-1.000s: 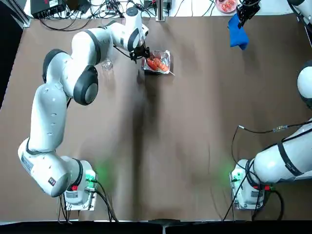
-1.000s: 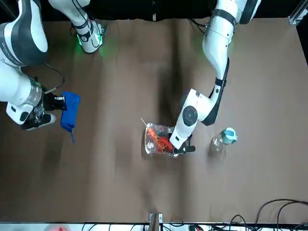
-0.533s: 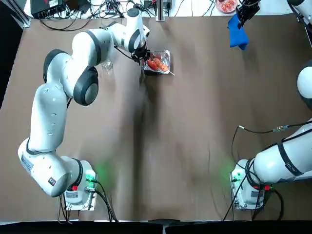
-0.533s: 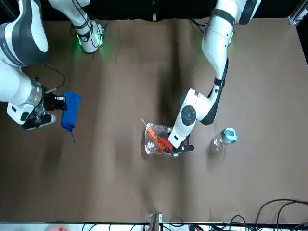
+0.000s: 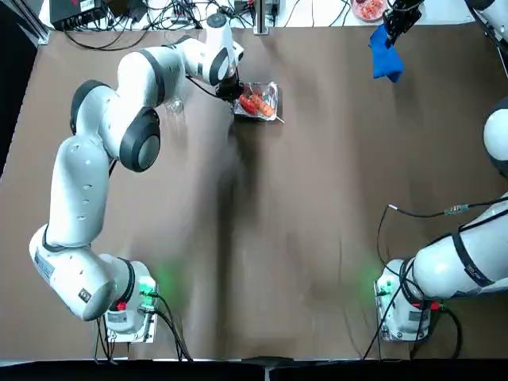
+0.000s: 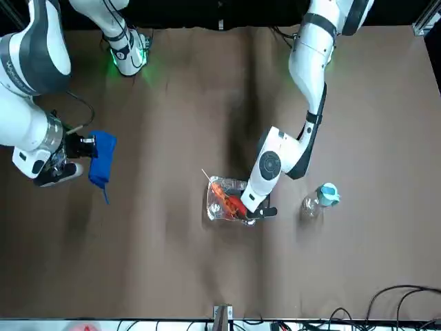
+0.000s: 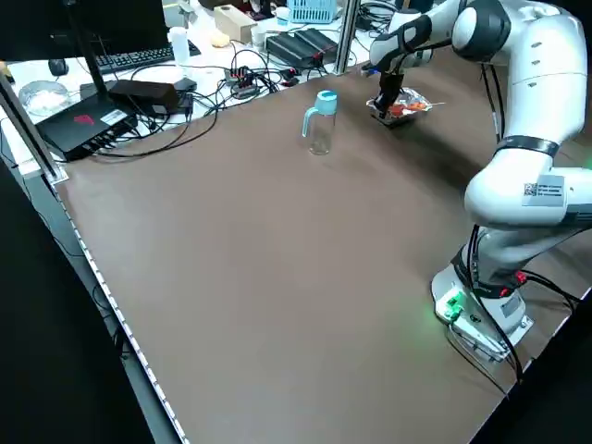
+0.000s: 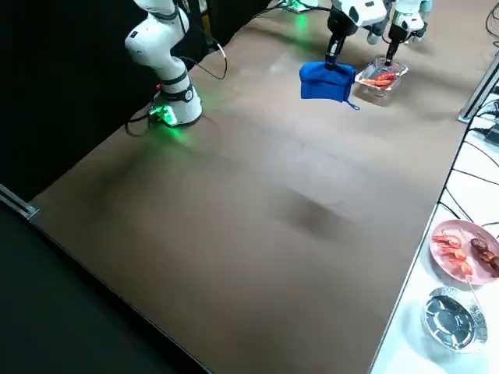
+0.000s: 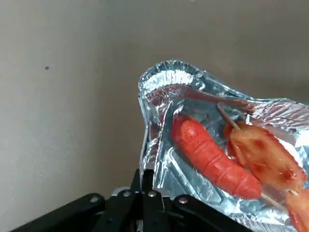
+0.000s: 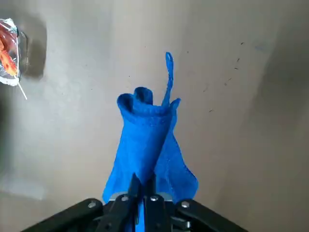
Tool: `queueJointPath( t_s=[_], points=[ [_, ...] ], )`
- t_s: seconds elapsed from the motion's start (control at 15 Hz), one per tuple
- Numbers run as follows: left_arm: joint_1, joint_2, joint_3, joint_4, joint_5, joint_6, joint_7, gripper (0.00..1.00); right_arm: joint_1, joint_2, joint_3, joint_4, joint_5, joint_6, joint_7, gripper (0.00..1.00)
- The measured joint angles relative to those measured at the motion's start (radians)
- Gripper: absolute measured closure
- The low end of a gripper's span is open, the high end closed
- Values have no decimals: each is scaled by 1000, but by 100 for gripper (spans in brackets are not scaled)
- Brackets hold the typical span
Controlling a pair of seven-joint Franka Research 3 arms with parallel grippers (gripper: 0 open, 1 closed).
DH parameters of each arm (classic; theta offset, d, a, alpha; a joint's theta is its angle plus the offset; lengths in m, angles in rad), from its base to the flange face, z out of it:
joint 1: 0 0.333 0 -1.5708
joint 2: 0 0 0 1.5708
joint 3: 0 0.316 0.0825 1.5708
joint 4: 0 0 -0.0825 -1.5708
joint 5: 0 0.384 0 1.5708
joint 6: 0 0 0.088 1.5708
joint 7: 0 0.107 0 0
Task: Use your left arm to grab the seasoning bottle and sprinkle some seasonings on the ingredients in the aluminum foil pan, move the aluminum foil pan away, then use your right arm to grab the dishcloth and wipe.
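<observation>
Where the seasoning bottle (image 7: 321,131) stands: upright on the tabletop (image 5: 325,175), left of the left gripper and well apart from it, its light blue cap (image 7: 326,100) on top.
Left gripper (image 9: 147,175): narrow, two fingers pinching the near-side foil wall of the pan.
Aluminum foil pan (image 9: 181,181): at the left gripper's fingertips, most of it extending to the right of them; whether its base touches the tabletop, I cannot tell.
Ingredients (image 9: 215,162): glossy red-orange pieces inside the pan, just beside the left gripper's fingers.
Wooden stick (image 5: 279,119): poking out past the pan's rim, on the side away from the left gripper.
Pink plate (image 8: 440,269): past the table's far edge, beyond the right gripper, with more food on it; a round foil bowl (image 8: 475,341) sits beside it.
Dishcloth (image 10: 145,137): bright blue, hanging from the right gripper, its loop (image 10: 170,77) dangling free; bare tabletop lies between cloth and pan.
Right gripper (image 10: 143,181): narrow, fingers clamped on the cloth, to the right of the left gripper and the pan.
</observation>
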Motion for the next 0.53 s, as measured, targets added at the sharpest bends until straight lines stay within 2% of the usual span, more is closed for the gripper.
queueJointPath(
  t_s=[0.4, 0.53],
  points=[
    [1, 0, 0, 1, 0, 0, 0, 98, 30, 2, 5, -1, 5, 4, 16, 94],
    [5, -1, 0, 2, 0, -14, 1, 98, 65, 8, 6, -2, 6, 6, 61, 94]
  ],
)
